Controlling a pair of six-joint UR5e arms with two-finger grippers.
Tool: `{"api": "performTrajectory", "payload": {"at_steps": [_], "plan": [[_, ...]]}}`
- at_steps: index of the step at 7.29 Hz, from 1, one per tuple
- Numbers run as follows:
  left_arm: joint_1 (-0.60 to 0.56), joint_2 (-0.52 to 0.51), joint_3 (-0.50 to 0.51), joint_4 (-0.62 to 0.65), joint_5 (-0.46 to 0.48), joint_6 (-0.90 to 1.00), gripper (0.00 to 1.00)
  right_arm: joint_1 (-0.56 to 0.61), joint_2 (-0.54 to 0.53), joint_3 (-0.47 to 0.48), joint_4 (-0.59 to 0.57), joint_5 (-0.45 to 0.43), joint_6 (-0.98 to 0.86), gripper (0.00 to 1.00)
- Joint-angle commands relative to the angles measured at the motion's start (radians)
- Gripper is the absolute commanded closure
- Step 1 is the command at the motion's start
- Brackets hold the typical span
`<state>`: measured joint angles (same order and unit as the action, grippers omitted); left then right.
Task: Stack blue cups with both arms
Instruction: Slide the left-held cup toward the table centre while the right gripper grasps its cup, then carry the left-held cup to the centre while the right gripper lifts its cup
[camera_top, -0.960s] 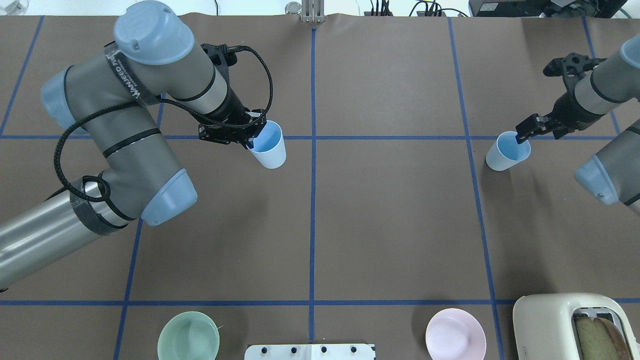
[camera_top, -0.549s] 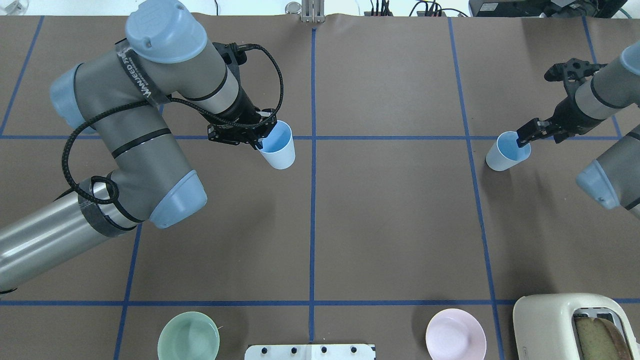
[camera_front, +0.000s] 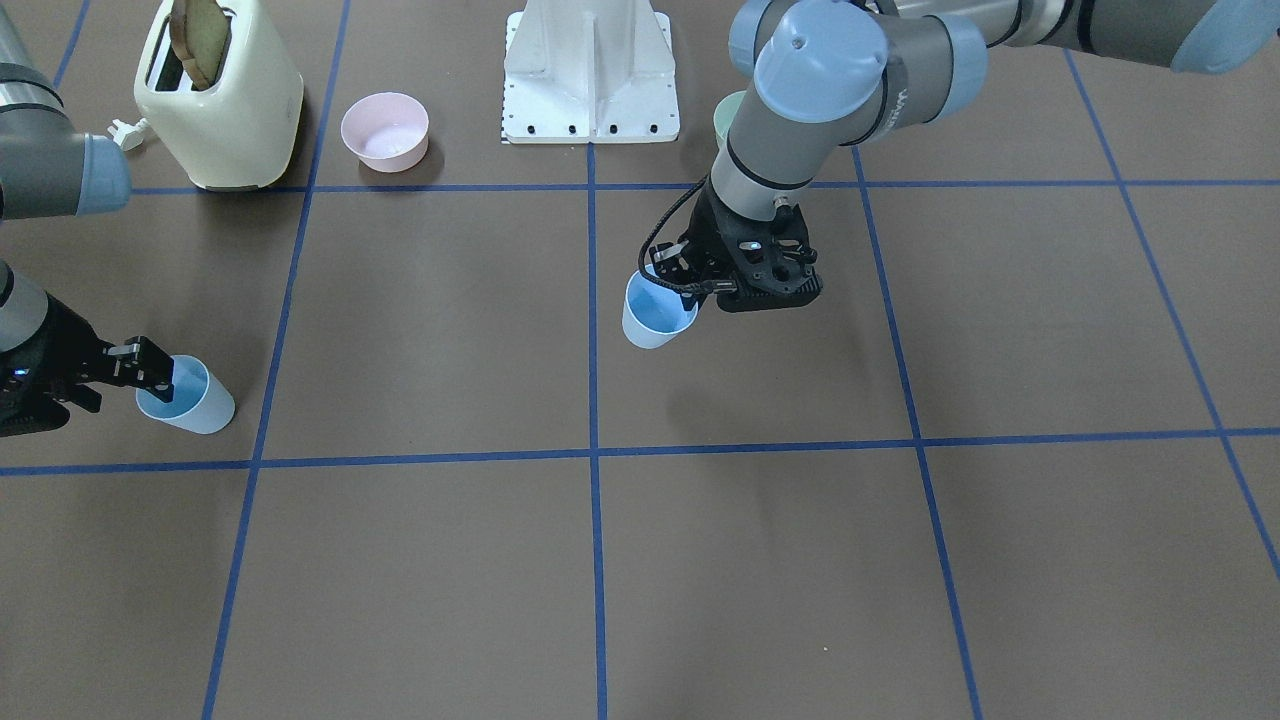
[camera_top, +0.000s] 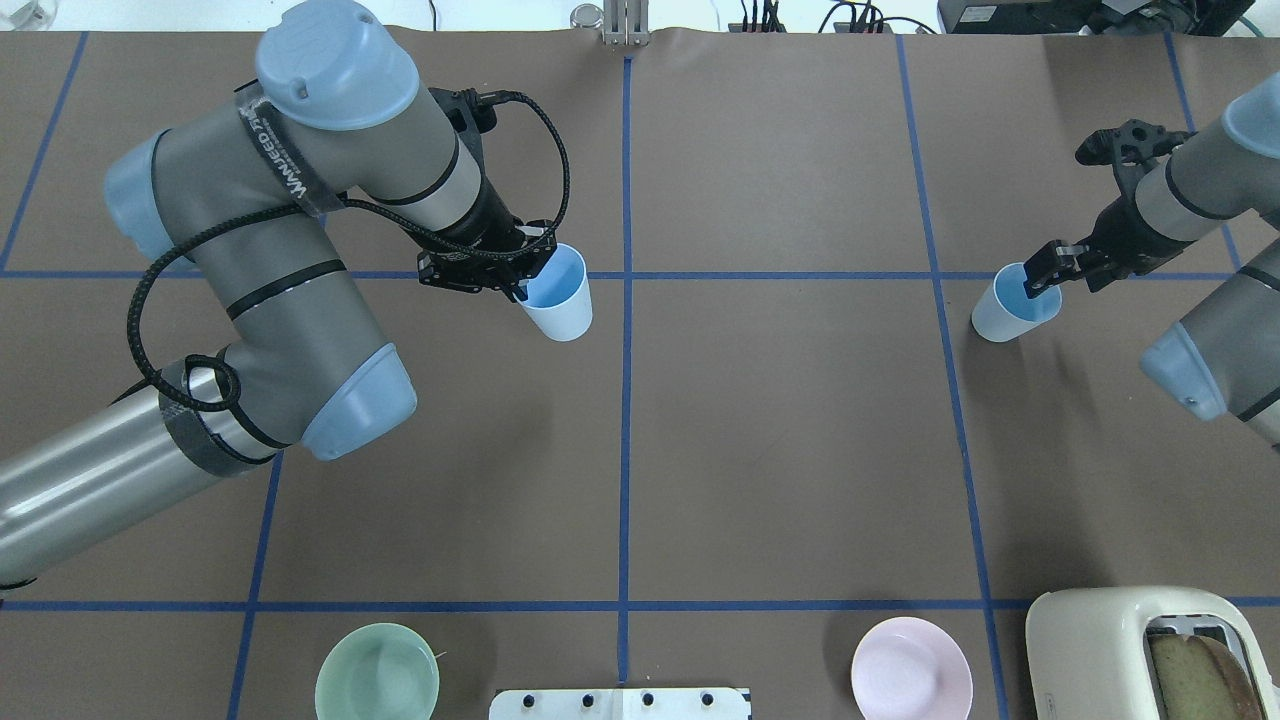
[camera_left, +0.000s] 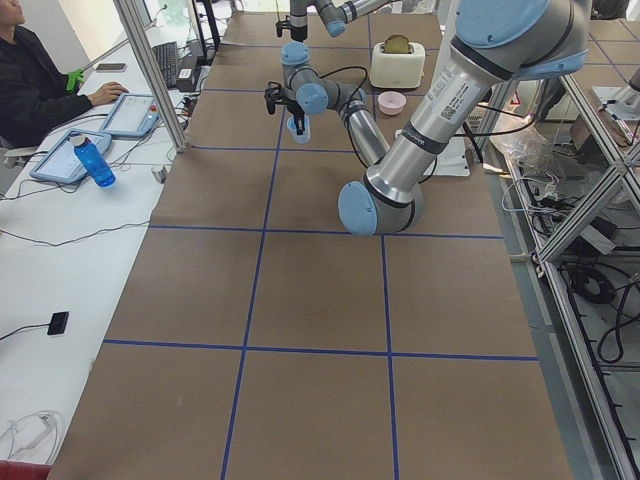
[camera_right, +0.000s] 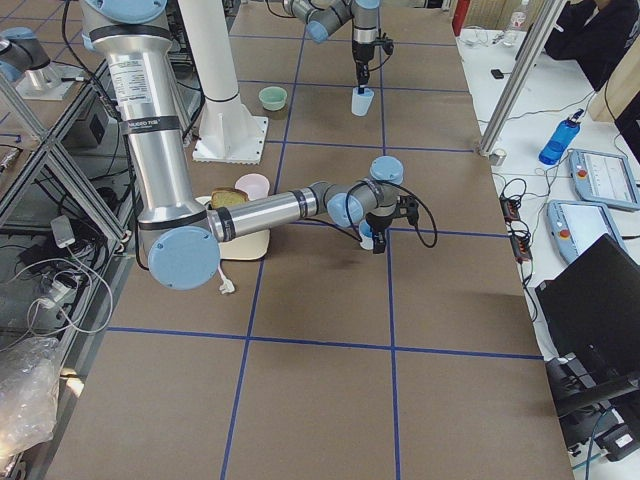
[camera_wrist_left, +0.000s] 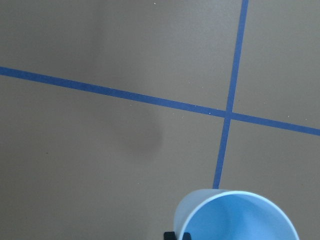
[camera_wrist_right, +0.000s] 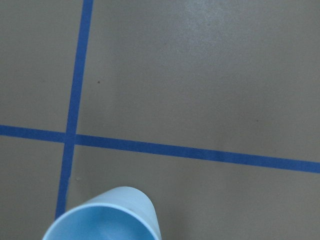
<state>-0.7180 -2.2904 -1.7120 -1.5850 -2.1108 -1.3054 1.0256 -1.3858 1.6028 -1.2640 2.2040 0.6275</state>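
My left gripper (camera_top: 527, 283) is shut on the rim of a light-blue cup (camera_top: 560, 308), one finger inside it. It holds the cup tilted above the table just left of the centre line; the front view shows the cup (camera_front: 655, 315) with its shadow below. The left wrist view shows the cup's open mouth (camera_wrist_left: 240, 216). My right gripper (camera_top: 1040, 280) is closing on the rim of the second blue cup (camera_top: 1008, 310), which rests on the table at the far right. It also shows in the front view (camera_front: 192, 398) and the right wrist view (camera_wrist_right: 107, 215).
A green bowl (camera_top: 377, 672) and a pink bowl (camera_top: 910, 668) sit near the robot's base (camera_front: 590, 70). A cream toaster (camera_top: 1130, 650) with bread stands at the near right corner. Blue tape lines cross the brown table. An operator sits beyond the far edge.
My left arm has moved a little to the right with its cup. My right arm's wrist has shifted slightly; its cup stays in the same place.
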Motion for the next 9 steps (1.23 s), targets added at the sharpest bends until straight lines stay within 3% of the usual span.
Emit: {"api": "performTrajectory", "payload": {"at_steps": [1, 2, 6, 9], "plan": [[0.0, 0.0, -0.001, 0.002, 0.0, 0.0, 1.0, -0.002, 0.002, 0.0, 0.0, -0.001, 0.011, 0.87], [0.0, 0.0, -0.001, 0.002, 0.0, 0.0, 1.0, -0.004, 0.001, 0.0, 0.006, -0.003, 0.018, 1.0], [0.0, -0.001, 0.0, 0.002, 0.0, 0.0, 1.0, -0.007, 0.01, 0.012, 0.051, -0.007, 0.137, 1.0], [0.104, -0.021, 0.035, 0.002, 0.109, -0.017, 1.0, -0.006, 0.128, 0.04, 0.023, 0.058, 0.281, 1.0]]}}
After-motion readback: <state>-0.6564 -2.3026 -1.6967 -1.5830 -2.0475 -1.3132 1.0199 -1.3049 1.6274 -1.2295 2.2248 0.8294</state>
